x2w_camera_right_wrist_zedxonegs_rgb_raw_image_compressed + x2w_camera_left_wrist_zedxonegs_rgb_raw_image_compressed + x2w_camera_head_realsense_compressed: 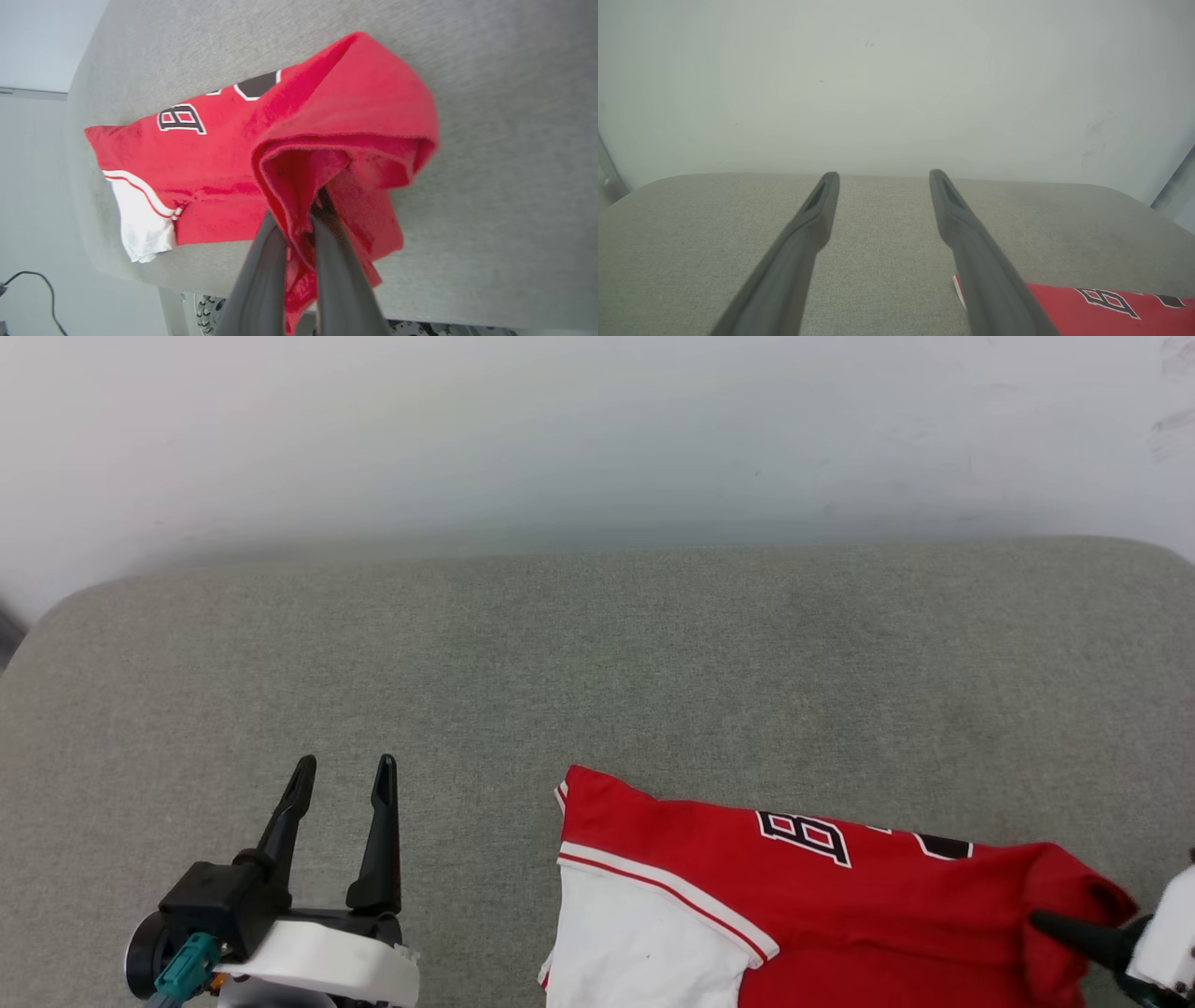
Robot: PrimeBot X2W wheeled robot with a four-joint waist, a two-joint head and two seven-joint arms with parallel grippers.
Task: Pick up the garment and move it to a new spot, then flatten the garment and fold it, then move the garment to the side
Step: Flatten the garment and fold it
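right end effector [301, 219] pinches bunched edge of red garment [840, 905] | black "B" print [805, 837] legible beyond it | left end effector [345, 767] spread, empty, over grey surface [597, 663]

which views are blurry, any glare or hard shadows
Head view: sharp, soft even light, no glare on the jersey. Left wrist view: the left hand is out of focus up close, the table top beyond clearer. Right wrist view: the right hand, shut on the jersey, is blurred; the cloth looks grainy.
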